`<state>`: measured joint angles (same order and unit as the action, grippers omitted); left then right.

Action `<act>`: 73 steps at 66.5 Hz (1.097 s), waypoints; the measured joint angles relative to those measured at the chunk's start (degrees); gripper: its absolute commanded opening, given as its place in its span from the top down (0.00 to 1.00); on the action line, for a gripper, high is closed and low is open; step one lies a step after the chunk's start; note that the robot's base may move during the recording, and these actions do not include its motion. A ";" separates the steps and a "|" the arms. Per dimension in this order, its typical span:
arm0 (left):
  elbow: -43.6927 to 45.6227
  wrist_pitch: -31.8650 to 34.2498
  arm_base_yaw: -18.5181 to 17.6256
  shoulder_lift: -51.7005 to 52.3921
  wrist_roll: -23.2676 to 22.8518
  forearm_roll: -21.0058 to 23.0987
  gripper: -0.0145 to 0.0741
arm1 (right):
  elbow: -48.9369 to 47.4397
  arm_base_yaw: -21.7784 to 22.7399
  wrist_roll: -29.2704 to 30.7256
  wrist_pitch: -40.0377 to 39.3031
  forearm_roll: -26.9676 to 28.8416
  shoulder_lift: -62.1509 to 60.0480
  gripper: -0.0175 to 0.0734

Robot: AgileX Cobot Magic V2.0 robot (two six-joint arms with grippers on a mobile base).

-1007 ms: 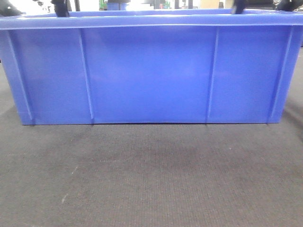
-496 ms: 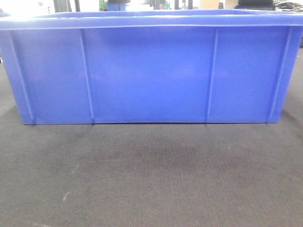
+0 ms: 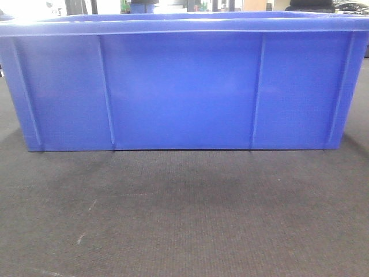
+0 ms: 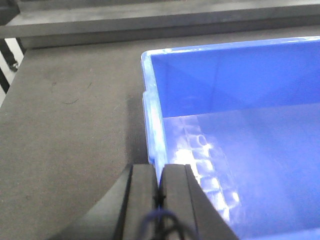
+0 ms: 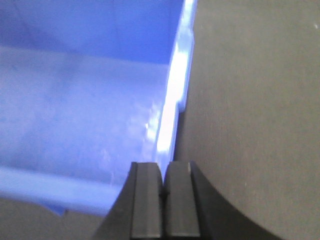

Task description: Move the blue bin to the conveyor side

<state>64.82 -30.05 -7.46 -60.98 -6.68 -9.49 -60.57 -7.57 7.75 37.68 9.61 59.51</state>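
The dark charcoal conveyor belt (image 3: pixel 184 219) spreads across the whole foreground of the front view, its woven surface reaching well beyond both ends of the blue bin (image 3: pixel 184 86), which sits flat and upright on it with its long ribbed wall facing the camera. The bin's interior shows no contents in either wrist view; its glossy floor and walls catch bright reflections. In the left wrist view the belt continues past the bin's short end wall to a grey raised ledge (image 4: pixel 150 22) at the far edge. The left gripper (image 4: pixel 159 175) hangs above the bin's end rim with its two black fingers pressed together, no gap visible and nothing held between them. The right gripper (image 5: pixel 163 172) is likewise above the opposite end rim, its fingers closed against each other and empty, the bright rim edge running straight out from its tips.
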 measured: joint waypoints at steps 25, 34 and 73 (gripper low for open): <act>-31.99 23.22 0.00 24.40 0.00 0.13 0.84 | 33.32 0.00 0.00 -25.12 -0.10 -23.04 0.89; -38.25 24.43 0.00 32.81 0.00 0.13 0.84 | 37.44 0.00 0.11 -27.53 -0.21 -30.95 0.89; -40.37 25.26 0.00 49.03 0.00 0.13 0.84 | 37.73 0.00 0.11 -29.34 -0.21 -43.46 0.89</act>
<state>24.45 -4.80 -7.46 -11.95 -6.68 -9.36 -22.83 -7.57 7.86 8.34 9.40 16.04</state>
